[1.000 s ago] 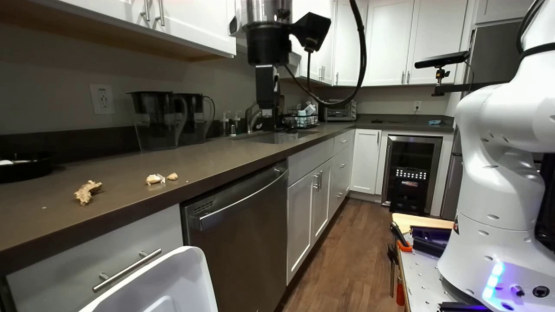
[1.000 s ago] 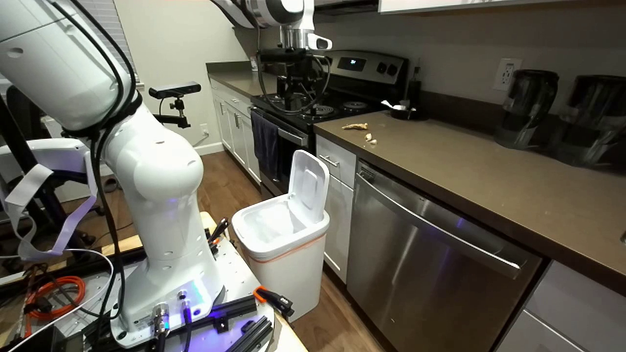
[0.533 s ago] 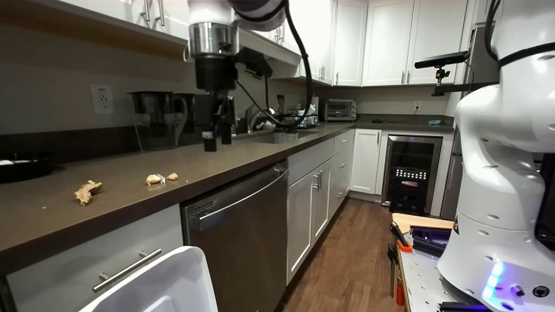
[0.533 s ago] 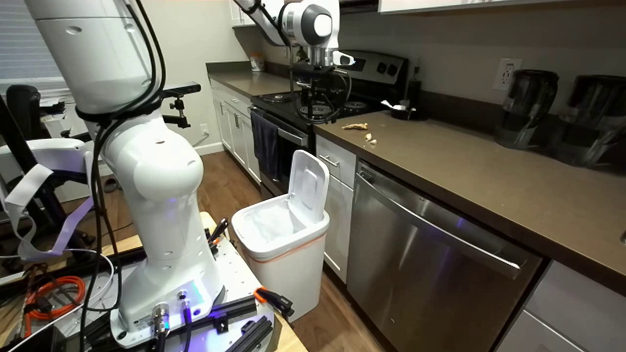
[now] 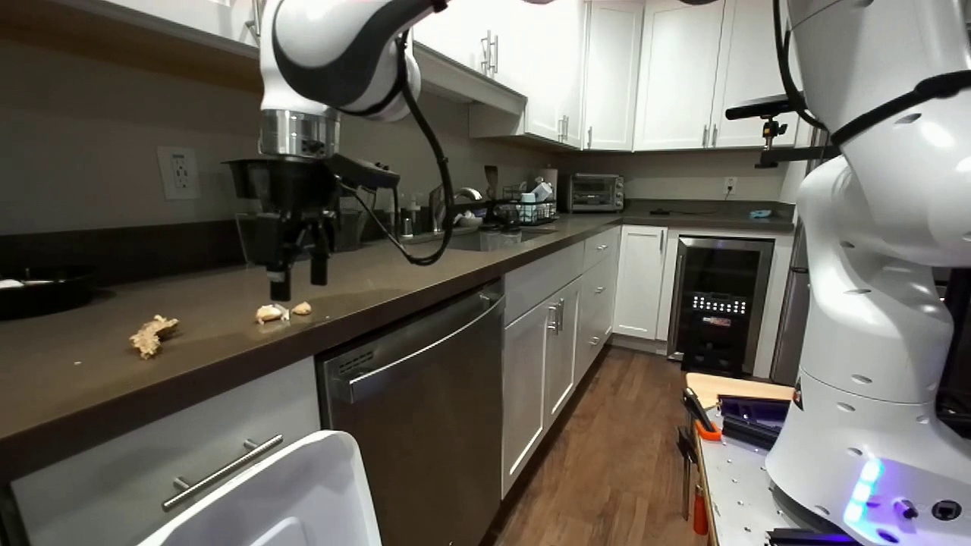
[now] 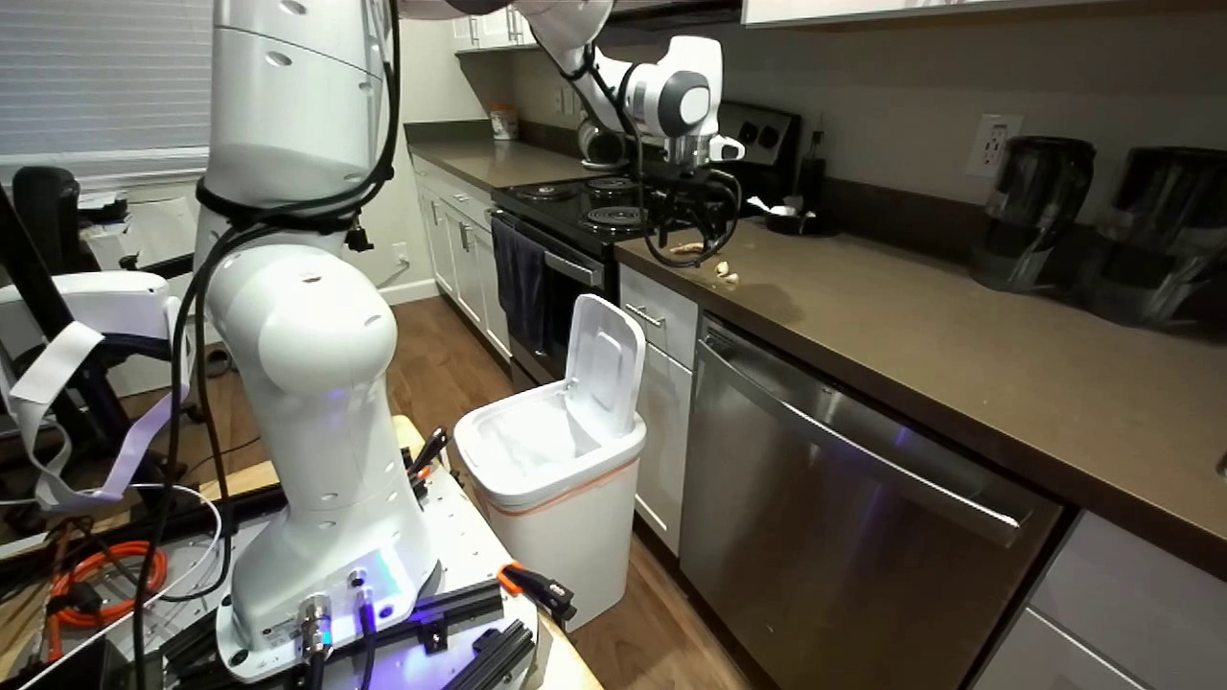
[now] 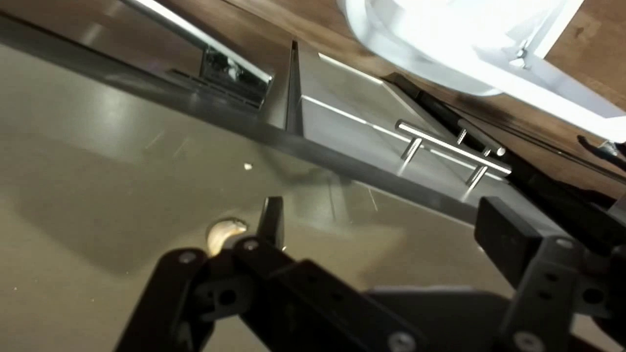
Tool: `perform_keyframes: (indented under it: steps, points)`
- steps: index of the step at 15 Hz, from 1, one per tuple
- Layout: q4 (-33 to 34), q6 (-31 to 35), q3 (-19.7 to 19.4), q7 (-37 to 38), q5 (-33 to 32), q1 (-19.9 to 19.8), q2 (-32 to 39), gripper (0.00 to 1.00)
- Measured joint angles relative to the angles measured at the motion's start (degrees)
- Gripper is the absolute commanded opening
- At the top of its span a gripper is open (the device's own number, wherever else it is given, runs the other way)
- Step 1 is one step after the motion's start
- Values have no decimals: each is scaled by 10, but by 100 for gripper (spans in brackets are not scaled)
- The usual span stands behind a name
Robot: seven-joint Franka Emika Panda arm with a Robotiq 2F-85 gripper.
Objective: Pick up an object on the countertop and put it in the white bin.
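My gripper [image 5: 300, 277] is open and empty above the countertop [image 6: 891, 335]. In the wrist view the jaws [image 7: 381, 230] are wide apart with only bare counter between them. Two garlic-like pieces [image 5: 271, 313] [image 6: 723, 269] lie near the counter's front edge, just below the fingers in an exterior view. In the wrist view a pale piece [image 7: 224, 234] is partly hidden behind the left finger. A knobbly tan ginger-like piece [image 5: 154, 336] lies farther along; the arm's cable partly covers it [image 6: 686, 248]. The white bin [image 6: 575, 484] stands on the floor, lid raised, and shows in the wrist view [image 7: 430, 68].
Two dark pitchers [image 6: 1030, 216] stand at the back of the counter. A black dish [image 5: 45, 292] sits beside the stove [image 6: 613, 206]. The bin's raised lid [image 6: 609, 364] stands near the drawer handle [image 5: 220, 472]. The dishwasher [image 6: 815, 498] is under the counter.
My arm has swung along the counter toward the stove end and come down. The open gripper is now just above the garlic-like pieces. The pieces and the bin have not moved.
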Motion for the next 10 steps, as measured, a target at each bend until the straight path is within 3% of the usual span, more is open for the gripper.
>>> perform_keyframes:
  steps: [5, 10]
  points:
    - [128, -12, -28, -4, -38, -3, 92, 100]
    - [210, -65, -50, 0, -48, -7, 132, 100]
